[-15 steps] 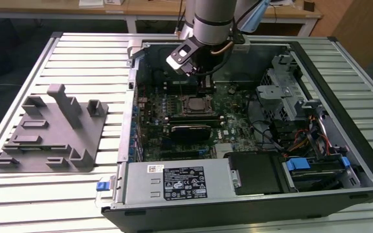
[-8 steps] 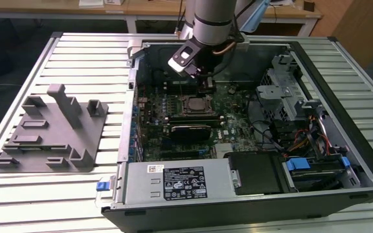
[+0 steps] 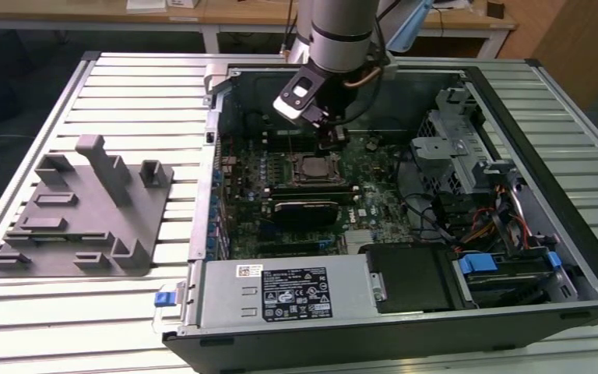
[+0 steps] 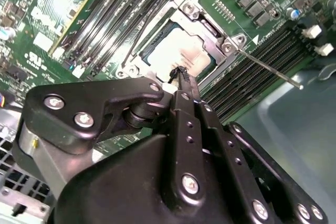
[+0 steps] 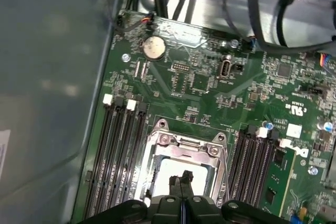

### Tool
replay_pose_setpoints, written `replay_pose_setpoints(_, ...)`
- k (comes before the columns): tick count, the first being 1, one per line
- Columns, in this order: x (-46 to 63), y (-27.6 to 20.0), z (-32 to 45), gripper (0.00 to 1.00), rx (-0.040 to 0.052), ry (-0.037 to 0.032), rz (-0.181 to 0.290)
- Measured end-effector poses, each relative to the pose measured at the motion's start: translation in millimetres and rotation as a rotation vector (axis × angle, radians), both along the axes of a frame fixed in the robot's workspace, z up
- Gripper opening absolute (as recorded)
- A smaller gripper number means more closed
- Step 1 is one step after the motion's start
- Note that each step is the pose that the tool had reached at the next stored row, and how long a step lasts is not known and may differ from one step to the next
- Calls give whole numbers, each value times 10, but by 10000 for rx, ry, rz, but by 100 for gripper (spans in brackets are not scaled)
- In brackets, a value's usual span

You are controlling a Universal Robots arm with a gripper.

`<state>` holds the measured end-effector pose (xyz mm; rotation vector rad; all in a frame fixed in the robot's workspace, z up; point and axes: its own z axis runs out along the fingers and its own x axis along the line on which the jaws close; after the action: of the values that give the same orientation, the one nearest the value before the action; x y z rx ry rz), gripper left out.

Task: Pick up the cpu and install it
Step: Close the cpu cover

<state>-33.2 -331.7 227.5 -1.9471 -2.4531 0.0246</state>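
Comes down from the far side of the scene as a silver-grey cylindrical arm (image 3: 341, 31), close to upright, with a dark band at the wrist. Ends in a black metal two-finger gripper (image 3: 329, 139) pointing straight down, slightly right of the scene's middle. In both wrist views, slim black fingers (image 4: 188, 109) (image 5: 175, 183) pressed together, tips meeting along a thin seam.

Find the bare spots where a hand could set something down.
Free: table slats around the fixture, and those on the exterior view's right of the case. Crowded: inside the case, around the cpu under the gripper.
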Motion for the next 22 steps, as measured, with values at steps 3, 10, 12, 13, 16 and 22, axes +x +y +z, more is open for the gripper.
replay_pose_setpoints(3, 0, 0, 0, 11, -1, 0, 361)
replay_pose_setpoints(10, 0, 0, 0, 11, 0, 0, 1050)
replay_pose_setpoints(12, 0, 0, 0, 11, 0, 0, 1303)
replay_pose_setpoints(13, 0, 0, 0, 11, -1, 0, 1440)
replay_pose_setpoints(16, 0, 0, 0, 11, -1, 0, 1917)
replay_pose_setpoints(22, 0, 0, 0, 11, -1, 0, 2902)
